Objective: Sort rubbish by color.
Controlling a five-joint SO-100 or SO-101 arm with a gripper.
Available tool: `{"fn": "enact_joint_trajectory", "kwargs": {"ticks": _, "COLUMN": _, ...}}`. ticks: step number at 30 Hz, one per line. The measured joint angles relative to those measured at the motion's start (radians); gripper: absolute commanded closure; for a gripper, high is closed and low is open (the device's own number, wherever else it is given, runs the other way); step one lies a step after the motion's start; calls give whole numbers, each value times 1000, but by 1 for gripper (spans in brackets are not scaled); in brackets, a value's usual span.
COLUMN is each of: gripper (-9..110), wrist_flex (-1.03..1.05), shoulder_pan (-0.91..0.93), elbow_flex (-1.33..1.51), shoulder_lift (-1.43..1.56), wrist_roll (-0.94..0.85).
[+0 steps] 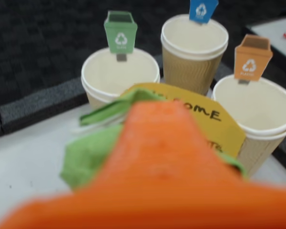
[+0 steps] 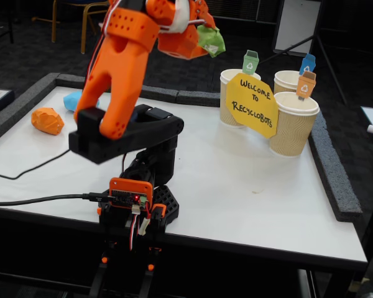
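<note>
Your claw is raised high above the table, jaws closed on the green lump, which hangs at its right tip in the fixed view. In the wrist view the blurred orange finger fills the lower frame, and the green lump bulges out to its left and peeps out at its right edge.

Far down to the claw's left in the fixed view, the orange lump lies on the white tabletop near the grey foam rim, and the light blue lump sits just behind it, partly hidden by the arm.

Ahead of the claw in the wrist view stand three open paper cups: the one with the green tag to the left, the blue-tagged cup in the middle and farther back, the orange-tagged cup to the right. A yellow sign leans against their fronts, between claw and cups.

In the fixed view the cups stand lower and to the right of the claw, with bare tabletop below it and the table's right rim just beyond the cups.
</note>
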Motion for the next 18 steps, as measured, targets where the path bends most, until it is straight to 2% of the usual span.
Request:
{"fn": "enact_joint_trajectory", "kwargs": {"ticks": 10, "gripper": 101, "wrist_flex": -146, "shoulder_pan": -8, "elbow_flex": -87, "shoulder_lift": -439, "wrist_roll": 0}}
{"fn": "enact_joint_trajectory", "kwargs": {"ticks": 18, "gripper": 101, "wrist_flex": -202, "shoulder_pan": -23, "elbow_flex": -291, "shoulder_lift": -824, "wrist_roll": 0}}
